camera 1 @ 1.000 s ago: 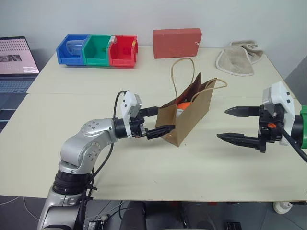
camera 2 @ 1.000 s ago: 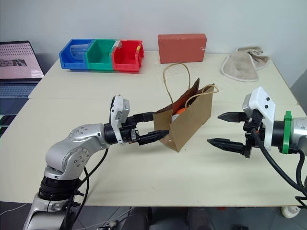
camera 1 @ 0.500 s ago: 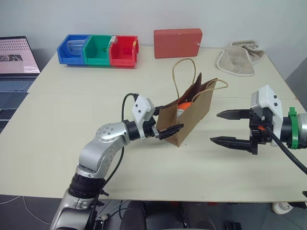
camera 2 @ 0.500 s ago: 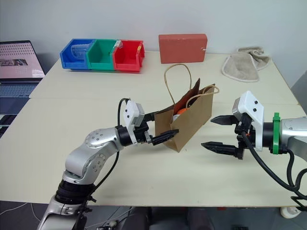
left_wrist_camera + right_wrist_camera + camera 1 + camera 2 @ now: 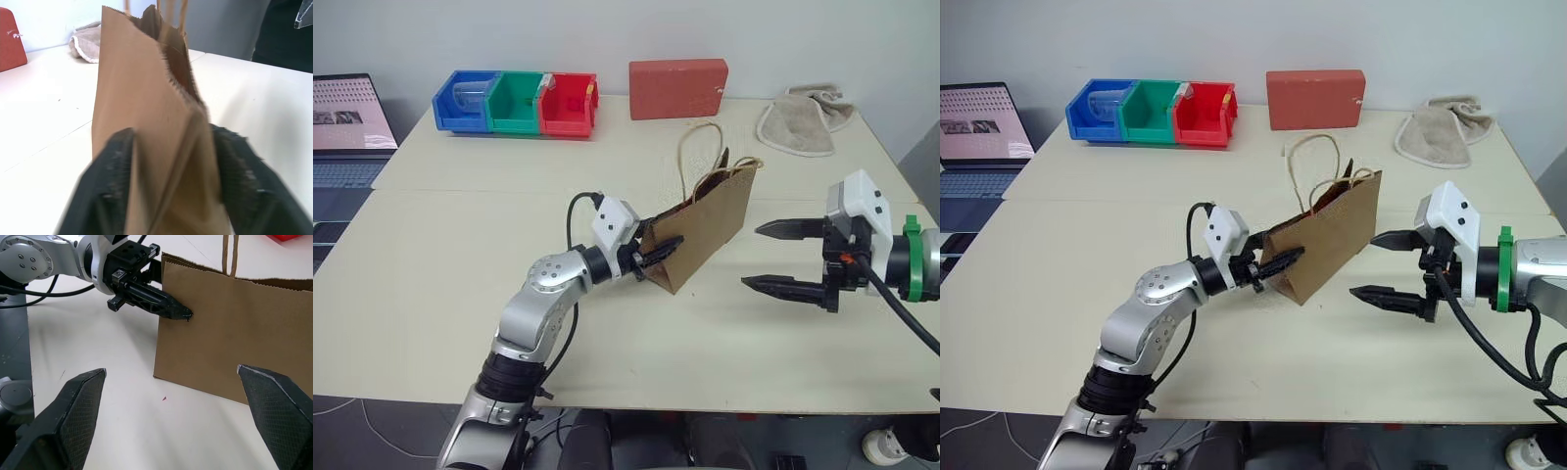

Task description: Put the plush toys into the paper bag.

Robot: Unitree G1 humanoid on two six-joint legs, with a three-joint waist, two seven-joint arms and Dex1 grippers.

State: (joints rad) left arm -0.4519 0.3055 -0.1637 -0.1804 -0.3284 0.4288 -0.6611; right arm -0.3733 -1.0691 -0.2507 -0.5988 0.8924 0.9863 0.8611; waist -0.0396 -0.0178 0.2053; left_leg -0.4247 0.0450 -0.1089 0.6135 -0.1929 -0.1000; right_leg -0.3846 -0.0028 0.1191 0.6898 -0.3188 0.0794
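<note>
The brown paper bag [image 5: 705, 223] stands near the table's middle, its mouth pinched narrow and its loop handles up. My left gripper [image 5: 662, 247] is shut on the bag's narrow near end. In the left wrist view its two black fingers [image 5: 115, 181] press the folded side of the bag [image 5: 146, 98] from both sides. My right gripper [image 5: 752, 257] hangs open to the right of the bag, apart from it and holding nothing. Its wrist view looks at the bag's broad side [image 5: 234, 333]. The plush toys are hidden.
At the back of the table are a red block [image 5: 677, 88], a row of blue, green and red bins [image 5: 514, 103] and a beige cloth [image 5: 800, 122]. A laptop [image 5: 347, 117] sits at the far left.
My left gripper pushed in and closed on the bag's end. The bag's mouth narrowed and the orange toy inside went out of sight. The right gripper stayed open.
</note>
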